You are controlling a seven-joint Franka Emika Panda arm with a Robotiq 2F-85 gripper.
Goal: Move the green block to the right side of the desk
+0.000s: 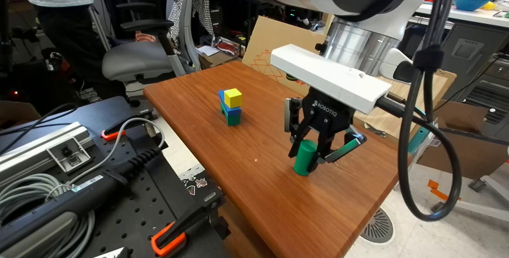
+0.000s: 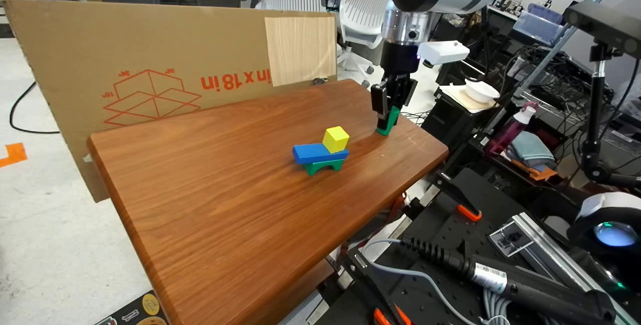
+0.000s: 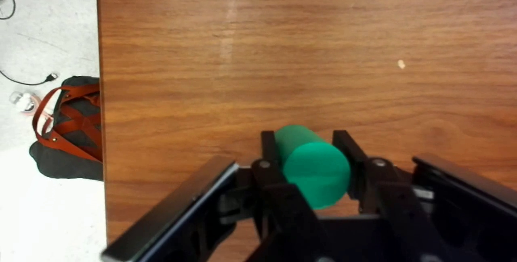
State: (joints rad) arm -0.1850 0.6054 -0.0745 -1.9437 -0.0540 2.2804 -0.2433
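Note:
The green block is a plain green cylinder; it shows in both exterior views and the wrist view. It is roughly upright, leaning slightly, with its foot on or just above the reddish-brown desk. It is near the desk's right end in an exterior view. My gripper points down with one finger on each side of the block and is opening around it. The fingers hide part of its sides.
A stack stands elsewhere on the desk: a green arch under a blue bar under a yellow cube. A tall cardboard sheet stands along one desk edge. A black workbench with tools and cables runs along the opposite side.

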